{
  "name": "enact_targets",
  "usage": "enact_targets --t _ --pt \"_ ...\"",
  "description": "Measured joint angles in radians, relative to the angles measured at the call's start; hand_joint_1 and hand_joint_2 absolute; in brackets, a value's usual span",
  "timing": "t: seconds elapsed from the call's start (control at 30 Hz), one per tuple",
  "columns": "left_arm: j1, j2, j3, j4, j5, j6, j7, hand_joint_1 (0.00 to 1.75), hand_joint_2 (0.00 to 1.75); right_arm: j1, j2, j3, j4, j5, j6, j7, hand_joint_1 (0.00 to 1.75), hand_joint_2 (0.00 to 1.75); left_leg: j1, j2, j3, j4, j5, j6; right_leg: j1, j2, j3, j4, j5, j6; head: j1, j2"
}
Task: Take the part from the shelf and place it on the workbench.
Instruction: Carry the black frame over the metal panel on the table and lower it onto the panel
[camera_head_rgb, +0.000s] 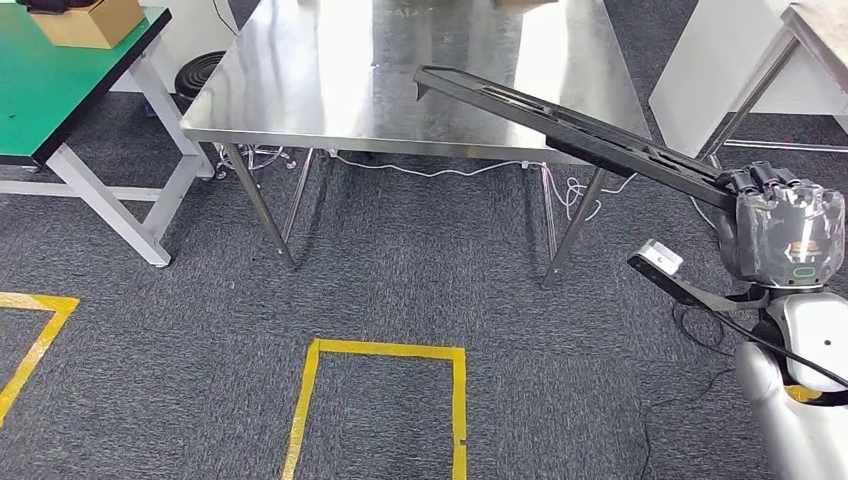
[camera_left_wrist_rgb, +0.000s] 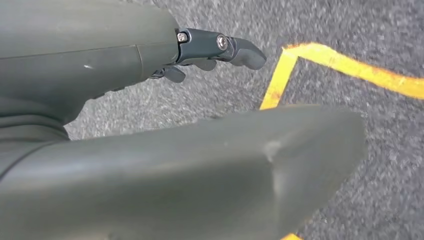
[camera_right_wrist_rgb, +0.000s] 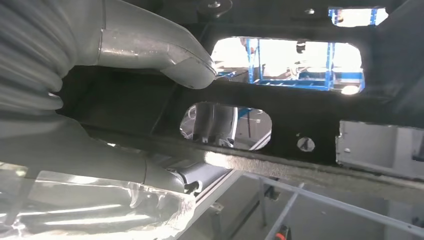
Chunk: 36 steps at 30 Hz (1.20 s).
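Note:
A long black part (camera_head_rgb: 560, 122), a flat frame with cut-out openings, reaches from my right hand (camera_head_rgb: 775, 215) out over the steel workbench (camera_head_rgb: 300, 90), its far end above the tabletop. My right hand grips the near end at the right edge of the head view. In the right wrist view the thumb (camera_right_wrist_rgb: 165, 55) presses on the black part (camera_right_wrist_rgb: 310, 115) and the fingers wrap beneath it. My left hand (camera_left_wrist_rgb: 210, 50) hangs over the grey carpet, fingers apart and holding nothing.
A green-topped table (camera_head_rgb: 60, 90) with a cardboard box (camera_head_rgb: 90, 20) stands at the left. A white cabinet (camera_head_rgb: 720, 70) is at the right. Yellow tape (camera_head_rgb: 380, 350) marks squares on the carpet. Cables (camera_head_rgb: 440, 170) lie under the workbench.

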Motion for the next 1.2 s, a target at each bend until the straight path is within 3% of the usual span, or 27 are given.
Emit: enact_targets --t 0.1,0.17,0.27,0.33,0.37,0.4,0.47,0.5,0.6,0.67,0.7,0.77,0.83,0.87,0.93,0.97,1.03,1.13,1.2 --pt "0.002 0.001 0.002 0.0 0.0 0.006 -0.002 0.0 0.0 0.001 0.005 0.007 -0.001 -0.001 0.0 -0.001 1.75 1.75 -0.001 -0.001 -0.011 0.019 -0.01 -0.009 0.001 0.004 0.004 -0.006 0.003 -0.026 -0.004 0.0" --pt "0.003 0.001 0.002 0.0 0.0 0.007 -0.002 0.0 0.0 0.0 0.008 0.01 -0.001 -0.001 0.0 -0.001 1.75 1.75 0.007 0.0 -0.021 0.046 -0.03 -0.018 -0.002 0.005 0.006 -0.005 0.004 -0.036 -0.005 0.0" --pt "0.005 0.001 0.003 0.0 -0.001 0.009 0.002 0.0 0.0 -0.001 0.009 0.014 -0.001 -0.006 -0.003 -0.003 1.75 1.75 0.017 0.0 -0.094 0.205 -0.117 -0.036 0.0 0.004 0.008 -0.006 0.003 -0.044 -0.007 0.0" --pt "0.007 0.001 0.003 0.0 -0.001 0.012 0.006 0.0 0.0 -0.001 0.011 0.015 -0.001 -0.017 -0.007 -0.006 1.75 1.75 0.021 0.0 -0.141 0.293 -0.142 -0.039 0.004 0.005 0.007 -0.005 0.003 -0.045 -0.007 0.0" --pt "0.008 0.001 0.003 0.0 -0.002 0.012 0.006 0.0 0.0 0.0 0.012 0.015 -0.001 -0.025 -0.012 -0.007 1.75 1.75 0.021 0.0 -0.14 0.285 -0.127 -0.035 0.006 0.006 0.008 -0.005 0.002 -0.045 -0.007 0.0" --pt "0.009 0.001 0.003 0.0 -0.005 0.012 0.006 0.0 0.0 0.001 0.012 0.015 -0.001 -0.035 -0.017 -0.009 1.75 1.75 0.021 0.0 -0.12 0.241 -0.096 -0.028 0.009 0.007 0.009 -0.006 0.002 -0.046 -0.007 0.0" --pt "0.008 0.003 0.003 0.0 -0.011 0.013 0.006 0.0 0.0 0.009 0.012 0.012 -0.003 -0.05 -0.031 -0.011 1.75 1.75 0.014 0.001 -0.055 0.107 -0.033 -0.004 0.012 0.008 0.013 -0.007 0.001 -0.046 -0.005 0.0" --pt "0.008 0.004 0.003 0.0 -0.014 0.015 0.006 0.0 0.0 0.015 0.012 0.011 -0.004 -0.054 -0.037 -0.012 1.75 1.75 0.008 0.002 -0.031 0.059 -0.016 0.006 0.012 0.008 0.013 -0.009 0.001 -0.046 -0.004 0.0" --pt "0.008 0.005 0.003 0.0 -0.019 0.021 0.004 0.0 0.0 0.035 0.013 0.006 -0.009 -0.059 -0.047 -0.012 1.75 1.75 -0.007 0.006 -0.013 0.019 -0.011 0.02 0.01 0.006 0.017 -0.022 0.004 -0.037 -0.004 0.0" --pt "0.008 0.004 0.003 0.0 -0.019 0.022 0.004 0.0 0.0 0.045 0.012 0.001 -0.012 -0.058 -0.049 -0.013 1.75 1.75 -0.006 0.008 0.009 -0.018 0.005 0.027 0.016 0.003 0.014 -0.016 -0.001 -0.03 -0.003 0.0" --pt "0.007 0.003 0.003 0.0 -0.019 0.022 0.004 0.0 0.0 0.046 0.01 -0.001 -0.013 -0.058 -0.05 -0.014 1.75 1.75 -0.004 0.009 0.02 -0.037 0.015 0.032 0.02 0.003 0.001 0.009 -0.015 -0.032 -0.001 0.0" --pt "0.006 0.001 0.003 0.0 -0.019 0.022 0.004 0.0 0.0 0.05 0.009 -0.004 -0.014 -0.057 -0.052 -0.014 1.75 1.75 -0.004 0.01 0.028 -0.054 0.024 0.038 0.019 0.003 -0.057 0.12 -0.064 -0.041 0.001 0.0" --pt "0.005 0.0 0.003 0.0 -0.019 0.021 0.005 0.0 0.0 0.056 0.01 -0.005 -0.014 -0.056 -0.052 -0.014 1.75 1.75 -0.005 0.009 0.026 -0.052 0.024 0.039 0.015 0.003 -0.109 0.217 -0.094 -0.036 0.001 0.0" --pt "0.006 -0.002 0.003 0.0 -0.02 0.021 0.005 0.0 0.0 0.058 0.01 -0.005 -0.014 -0.056 -0.052 -0.014 1.75 1.75 -0.006 0.008 0.025 -0.05 0.022 0.037 0.013 0.003 -0.11 0.215 -0.087 -0.027 0.001 0.0" --pt "0.006 -0.005 0.003 0.0 -0.021 0.02 0.006 0.0 0.0 0.059 0.009 -0.005 -0.014 -0.054 -0.052 -0.014 1.75 1.75 -0.005 0.006 0.022 -0.037 0.015 0.028 0.008 0.001 -0.052 0.102 -0.035 -0.006 0.002 0.0" --pt "0.006 -0.005 0.003 0.0 -0.022 0.02 0.006 0.0 0.0 0.06 0.009 -0.005 -0.014 -0.053 -0.052 -0.015 1.75 1.75 -0.007 0.005 0.019 -0.028 0.009 0.02 0.007 0.0 -0.018 0.04 -0.013 -0.001 0.002 0.0" --pt "0.005 -0.005 0.003 0.0 -0.022 0.019 0.006 0.0 0.0 0.063 0.009 -0.006 -0.015 -0.053 -0.052 -0.014 1.75 1.75 -0.012 0.004 0.011 -0.007 -0.003 0.008 0.009 0.001 0.019 -0.028 0.008 -0.01 0.0 0.0" --pt "0.005 -0.004 0.003 0.0 -0.026 0.019 0.005 0.0 0.0 0.067 0.009 -0.01 -0.016 -0.053 -0.052 -0.014 1.75 1.75 -0.011 0.004 0.004 0.007 -0.012 0.0 0.009 0.004 0.021 -0.028 0.008 -0.033 -0.004 0.0" --pt "0.006 -0.003 0.003 0.0 -0.03 0.019 0.006 0.0 0.0 0.069 0.009 -0.014 -0.017 -0.053 -0.052 -0.014 1.75 1.75 -0.003 0.004 -0.016 0.053 -0.043 -0.014 0.002 0.005 0.024 -0.029 0.008 -0.044 -0.006 0.0"
